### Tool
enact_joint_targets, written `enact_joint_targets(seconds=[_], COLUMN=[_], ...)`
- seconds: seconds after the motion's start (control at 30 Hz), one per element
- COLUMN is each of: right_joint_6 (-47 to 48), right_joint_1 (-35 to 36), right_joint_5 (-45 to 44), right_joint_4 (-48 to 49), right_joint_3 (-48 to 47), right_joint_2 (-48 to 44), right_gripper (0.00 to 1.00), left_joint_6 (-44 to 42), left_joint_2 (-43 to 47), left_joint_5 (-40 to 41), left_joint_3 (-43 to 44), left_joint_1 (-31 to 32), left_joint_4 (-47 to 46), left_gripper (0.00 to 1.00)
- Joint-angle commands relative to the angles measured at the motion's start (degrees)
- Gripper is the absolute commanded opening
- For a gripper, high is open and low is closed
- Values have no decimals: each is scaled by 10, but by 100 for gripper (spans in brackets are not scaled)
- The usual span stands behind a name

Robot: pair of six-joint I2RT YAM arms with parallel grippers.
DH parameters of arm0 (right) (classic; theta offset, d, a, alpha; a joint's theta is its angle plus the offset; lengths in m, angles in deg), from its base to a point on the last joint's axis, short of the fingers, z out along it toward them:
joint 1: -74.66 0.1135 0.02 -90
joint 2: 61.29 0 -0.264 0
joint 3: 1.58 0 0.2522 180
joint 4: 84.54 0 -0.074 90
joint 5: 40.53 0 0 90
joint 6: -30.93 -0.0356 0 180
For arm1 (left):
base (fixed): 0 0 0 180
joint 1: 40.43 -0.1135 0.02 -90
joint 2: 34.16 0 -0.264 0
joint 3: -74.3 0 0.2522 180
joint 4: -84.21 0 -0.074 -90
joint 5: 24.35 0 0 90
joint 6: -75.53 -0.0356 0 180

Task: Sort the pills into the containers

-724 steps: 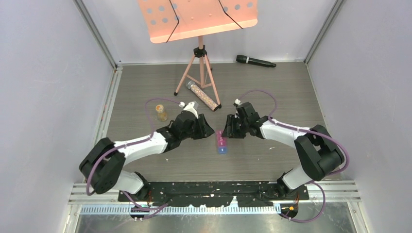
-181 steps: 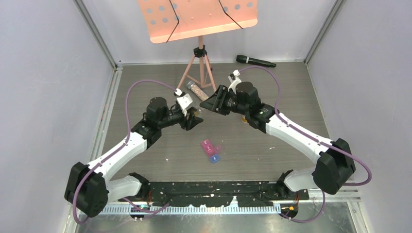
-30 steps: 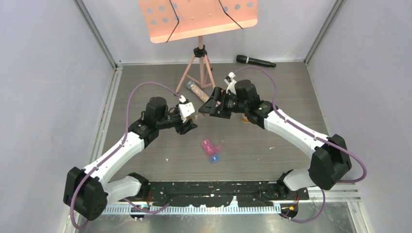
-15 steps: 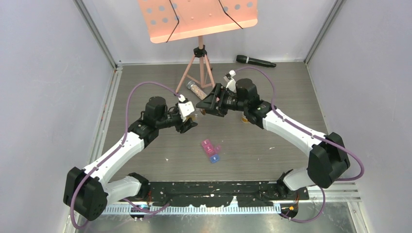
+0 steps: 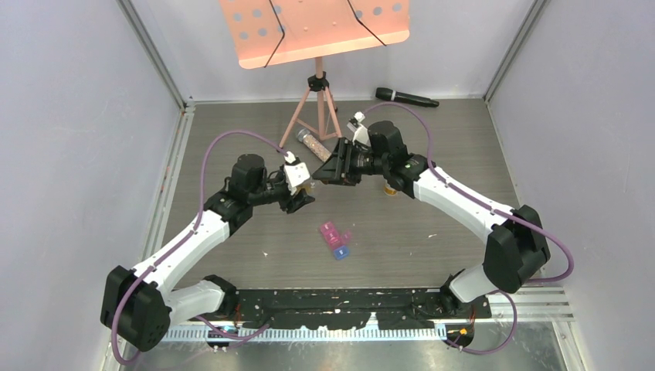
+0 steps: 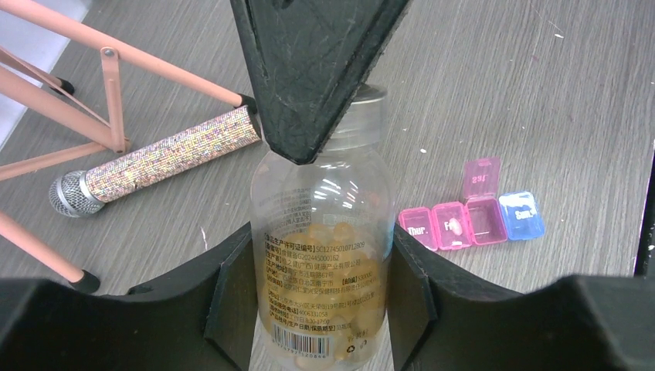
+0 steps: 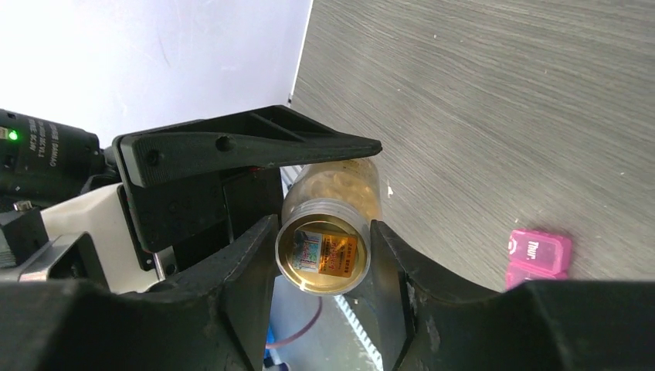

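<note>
One pill bottle (image 6: 324,255) hangs between two grippers: the left gripper (image 6: 320,297) clamps its body, and the right gripper (image 7: 322,259) pinches its top end. One pill box (image 5: 334,238) lies on the table (image 5: 432,247) at five o'clock from them, with one lid raised. It has three or four compartments; they are hard to count.

I am looking at a salmon-pink music stand (image 5: 313,27) standing at the back of the grey wood-grain tabletop (image 5: 463,147), with two black cords crossing its perforated desk. Its tripod legs (image 5: 296,120) are spreading down onto the tabletop. A glitter-covered microphone (image 6: 166,151) is lying flat among those legs, showing a silver mesh head at one end. A black microphone (image 5: 407,97) is lying close to the back wall, to the right of the stand and well apart from it. Pale walls (image 5: 77,116) are enclosing the tabletop on three sides, and a few white flecks (image 6: 421,150) are dotting it.
</note>
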Motion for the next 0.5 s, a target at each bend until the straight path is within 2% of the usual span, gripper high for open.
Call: enact_joint_targets(seconds=[0.0,0.07,0.23,0.33,0.47], right_joint_6=[83,152,249,307,334], right_joint_1=[4,3,1,-2,-8], right_joint_5=[17,24,73,77,72], right_joint_4=[-38,-39,-10,1,27], right_joint_3=[-47,-49,-35,-32,-23], right_joint_2=[-4,-7,-25,-36,-52], right_gripper=[30,28,28,29,29], left_joint_6=[0,0,-5,-9,-23], left_joint_2=[12,20,42,50,51], left_joint_5=[7,13,-7,-40,-118], left_joint_3=[16,15,4,4,11], left_joint_1=[1,0,0,0,-5], left_joint_4=[-1,3,10,27,71], left_gripper=[0,0,0,0,0])
